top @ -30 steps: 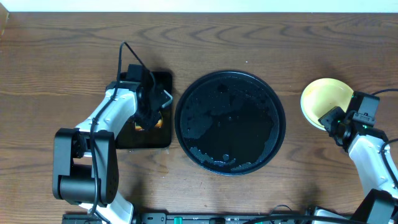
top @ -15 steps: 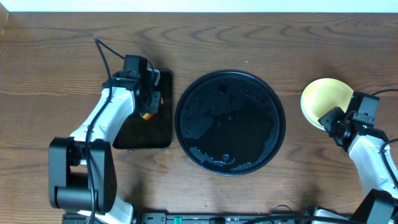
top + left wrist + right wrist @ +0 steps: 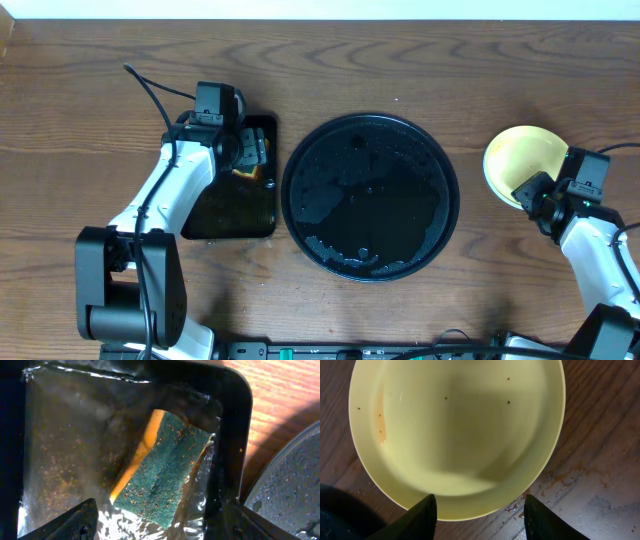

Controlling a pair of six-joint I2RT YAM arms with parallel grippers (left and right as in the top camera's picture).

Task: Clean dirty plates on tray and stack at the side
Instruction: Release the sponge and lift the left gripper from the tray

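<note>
Trouble, from where I sit, lies mostly on the right. The pale yellow round plastic plate [image 3: 455, 435] rests on the brown wood-grain counter [image 3: 100, 100] near its right edge, well apart from the large round glossy black tray [image 3: 454, 195]. That tray carries only water beads and no plate that I can see. Whether other plates lie stacked under the yellow one I cannot tell. My right gripper [image 3: 479, 510] hangs half open with its fingertips straddling the plate's near rim, pinching nothing. If I pull that arm away low, a fingertip could catch the rim and skate the plate across the wet smear [image 3: 560, 480] beside it, perhaps toward the counter's edge. I judge a straight lift first is safer. The plate also shows a few dark specks and an orange streak on one inner wall, so calling it clean may be premature. My left gripper [image 3: 160, 512] is wide open above the yellow-and-green scouring sponge [image 3: 162, 467], which lies free, tilted against the far right corner of the small rectangular black tray [image 3: 235, 435]. Rising crookedly there could clip that tray's rim and shove it into the round tray just beside it, or flick the sponge out onto the counter.
</note>
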